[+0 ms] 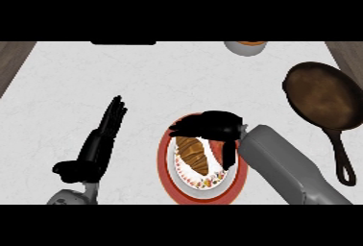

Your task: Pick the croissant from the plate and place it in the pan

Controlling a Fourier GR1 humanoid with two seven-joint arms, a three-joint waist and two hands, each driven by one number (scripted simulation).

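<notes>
A brown croissant (193,153) lies on a red-rimmed white plate (172,185) near the counter's front centre. My right hand (210,124) hovers over the plate's far side, its fingers stretched out to the left above the croissant's far end and its thumb reaching down the croissant's right side; I cannot tell whether they touch it. A dark brown pan (322,94) sits at the right, its handle (342,156) pointing toward me. My left hand (102,139) rests open at the left, fingers straight and pointing away, well clear of the plate.
A bowl (246,47) with something orange in it stands at the counter's far edge, right of centre. A black object (123,43) lies along the far edge at the left. Dark wooden strips border the counter at both sides.
</notes>
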